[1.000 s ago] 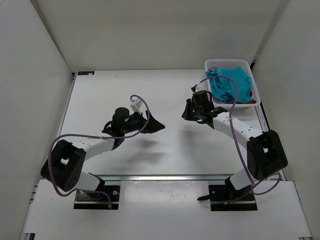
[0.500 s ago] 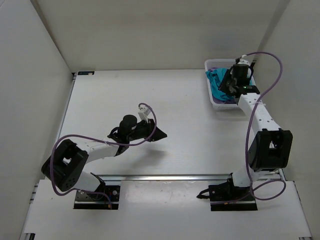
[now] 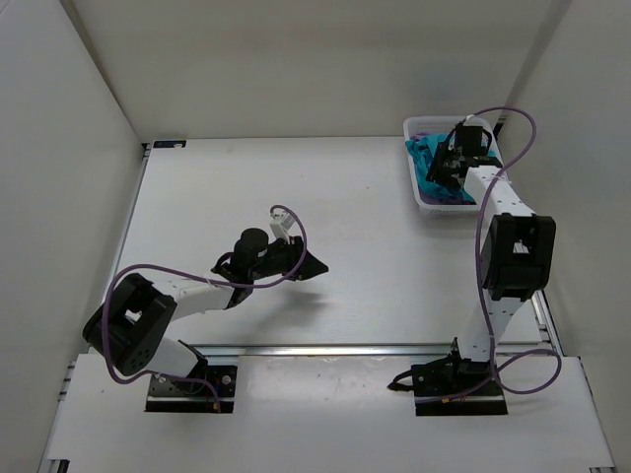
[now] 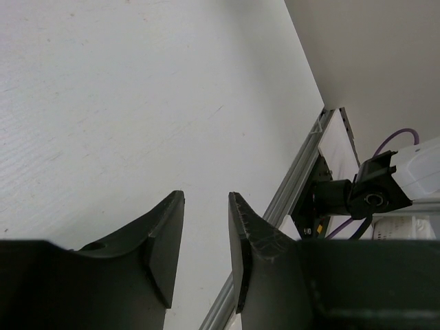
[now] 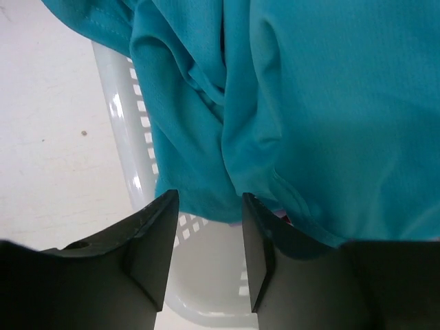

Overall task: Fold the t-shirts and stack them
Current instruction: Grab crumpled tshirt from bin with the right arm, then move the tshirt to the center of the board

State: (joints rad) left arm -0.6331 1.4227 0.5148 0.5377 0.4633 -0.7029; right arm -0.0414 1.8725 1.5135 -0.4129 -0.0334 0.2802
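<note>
A crumpled teal t-shirt (image 3: 427, 164) fills the white lattice basket (image 3: 435, 205) at the table's back right. My right gripper (image 3: 444, 168) hangs over that basket, open, with nothing between its fingers. In the right wrist view the right gripper (image 5: 210, 199) is just short of the teal t-shirt's (image 5: 309, 89) hem, above the basket's wall (image 5: 127, 130). A sliver of purple and red cloth (image 5: 283, 217) peeks from under the hem. My left gripper (image 3: 314, 264) hovers over the bare table near the middle. In the left wrist view the left gripper (image 4: 206, 199) is partly open and empty.
White walls close the table on the left, back and right. An aluminium rail (image 4: 289, 185) runs along the table's near edge, with the right arm's base (image 3: 454, 379) on its near side. The right arm's purple cable (image 3: 513, 148) loops over the basket.
My right arm has swung from the table's middle to above the basket, and its jaws have opened. The left gripper has shifted slightly right and its jaws stand narrower than before.
</note>
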